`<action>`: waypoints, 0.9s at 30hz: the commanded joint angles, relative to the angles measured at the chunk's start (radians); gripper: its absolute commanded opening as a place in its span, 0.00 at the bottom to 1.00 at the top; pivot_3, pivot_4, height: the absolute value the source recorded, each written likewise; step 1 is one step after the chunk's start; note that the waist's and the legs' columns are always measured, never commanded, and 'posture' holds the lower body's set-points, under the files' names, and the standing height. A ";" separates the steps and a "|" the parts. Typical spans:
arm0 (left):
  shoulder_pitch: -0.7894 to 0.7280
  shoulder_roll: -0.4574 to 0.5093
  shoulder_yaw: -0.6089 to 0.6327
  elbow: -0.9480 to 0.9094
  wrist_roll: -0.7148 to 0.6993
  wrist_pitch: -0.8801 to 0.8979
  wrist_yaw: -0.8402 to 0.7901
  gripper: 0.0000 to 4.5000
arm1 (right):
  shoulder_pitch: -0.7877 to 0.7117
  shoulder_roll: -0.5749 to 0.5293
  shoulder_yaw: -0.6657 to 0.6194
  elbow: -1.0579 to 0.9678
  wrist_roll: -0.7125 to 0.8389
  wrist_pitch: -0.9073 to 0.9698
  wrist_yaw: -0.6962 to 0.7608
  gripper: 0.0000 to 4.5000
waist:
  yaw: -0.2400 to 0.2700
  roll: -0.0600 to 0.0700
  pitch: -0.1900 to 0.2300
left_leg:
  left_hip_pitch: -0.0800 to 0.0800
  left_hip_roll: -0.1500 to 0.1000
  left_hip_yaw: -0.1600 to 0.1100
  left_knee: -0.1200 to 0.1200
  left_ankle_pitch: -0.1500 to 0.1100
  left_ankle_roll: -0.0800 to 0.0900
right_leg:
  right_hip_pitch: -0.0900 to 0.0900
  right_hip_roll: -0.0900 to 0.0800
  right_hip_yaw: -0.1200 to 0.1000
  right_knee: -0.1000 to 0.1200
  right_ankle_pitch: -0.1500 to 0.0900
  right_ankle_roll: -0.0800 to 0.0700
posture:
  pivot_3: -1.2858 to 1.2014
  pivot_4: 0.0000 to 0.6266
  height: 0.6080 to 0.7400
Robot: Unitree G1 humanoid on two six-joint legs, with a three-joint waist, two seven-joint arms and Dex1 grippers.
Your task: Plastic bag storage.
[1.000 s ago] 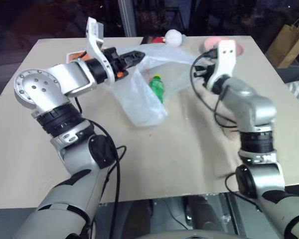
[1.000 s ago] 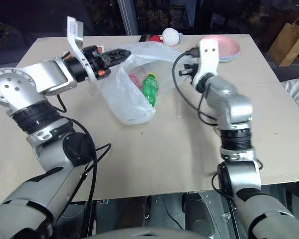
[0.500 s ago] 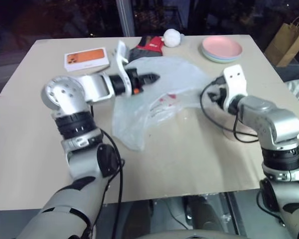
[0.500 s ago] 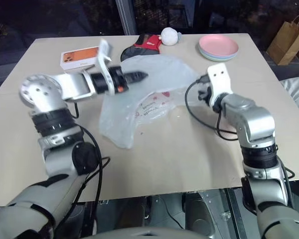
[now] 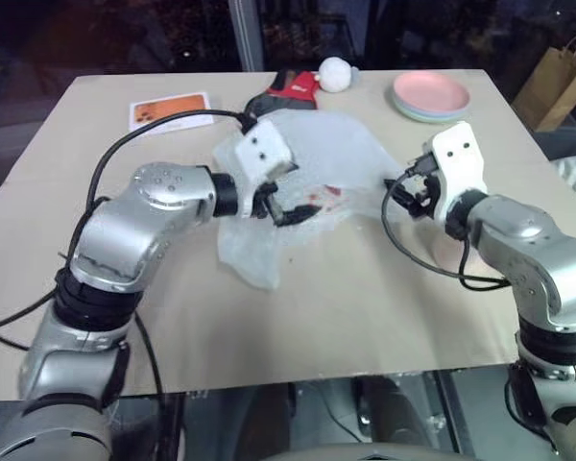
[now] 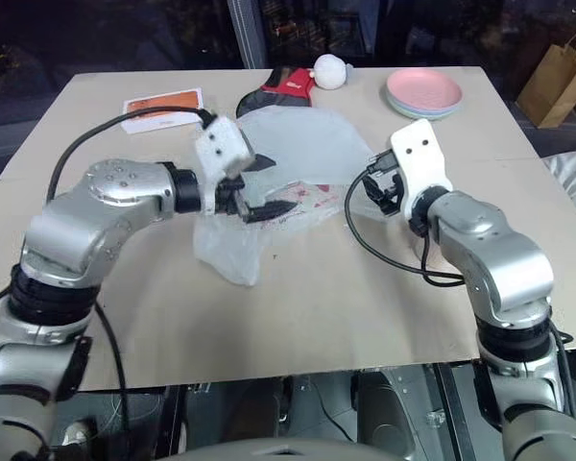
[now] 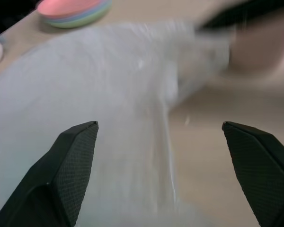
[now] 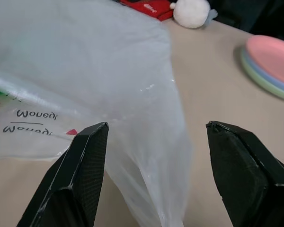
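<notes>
The plastic bag (image 5: pixel 312 163), thin and translucent white with red print, lies slumped on the table (image 5: pixel 365 317) between my two arms. My left gripper (image 5: pixel 280 206) hangs open just over the bag's near left part, nothing between its fingers (image 7: pixel 75 161). In the left wrist view the bag (image 7: pixel 109 94) spreads out past the wide-apart fingers. My right gripper (image 5: pixel 410 192) stands open at the bag's right edge, a little apart from it. Its fingers (image 8: pixel 85 165) frame the bag's crinkled corner (image 8: pixel 146 142) without touching it.
At the table's far side lie an orange and white box (image 5: pixel 170 110), a red and black cloth (image 5: pixel 288 88), a white ball (image 5: pixel 334 74) and a stack of pink, blue and green plates (image 5: pixel 430 96). A brown paper bag (image 5: pixel 557 82) stands beyond the right edge.
Both grippers held the bag's mouth up with a green bottle inside; both have opened and let go. The bag has collapsed onto the table, and both hands have drawn back, the left one lower than before.
</notes>
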 commanded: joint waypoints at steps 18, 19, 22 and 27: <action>-0.168 -0.299 0.053 0.384 0.200 -0.117 0.074 0.02 | 0.644 -0.265 -0.545 -0.362 0.601 -0.003 -0.312 0.74 | 0.017 -0.001 -0.001 | 0.001 0.000 -0.001 0.003 0.000 0.001 | 0.004 0.000 -0.001 -0.001 0.000 0.000 | 0.52 0.24 1.00; -0.169 -0.300 0.053 0.393 0.204 -0.120 0.070 0.02 | 0.675 -0.293 -0.538 -0.362 0.602 -0.031 -0.328 0.74 | 0.013 -0.002 -0.001 | 0.002 0.000 -0.001 0.003 0.000 0.001 | 0.004 0.000 -0.001 0.000 0.000 0.000 | 0.52 0.24 1.00; -0.164 -0.300 0.056 0.401 0.213 -0.124 0.070 0.02 | 0.751 -0.361 -0.516 -0.362 0.591 -0.112 -0.351 0.74 | 0.004 -0.001 -0.001 | 0.004 0.000 0.000 0.003 0.000 0.001 | 0.005 0.001 0.001 0.000 -0.001 0.002 | 0.52 0.24 1.00; -0.139 -0.297 0.062 0.382 0.221 -0.112 0.076 0.02 | 0.828 -0.477 -0.482 -0.362 0.528 -0.263 -0.287 0.74 | 0.000 -0.002 -0.001 | 0.007 0.001 -0.001 0.005 0.000 0.001 | 0.009 0.002 0.001 0.000 -0.002 0.005 | 0.52 0.24 1.00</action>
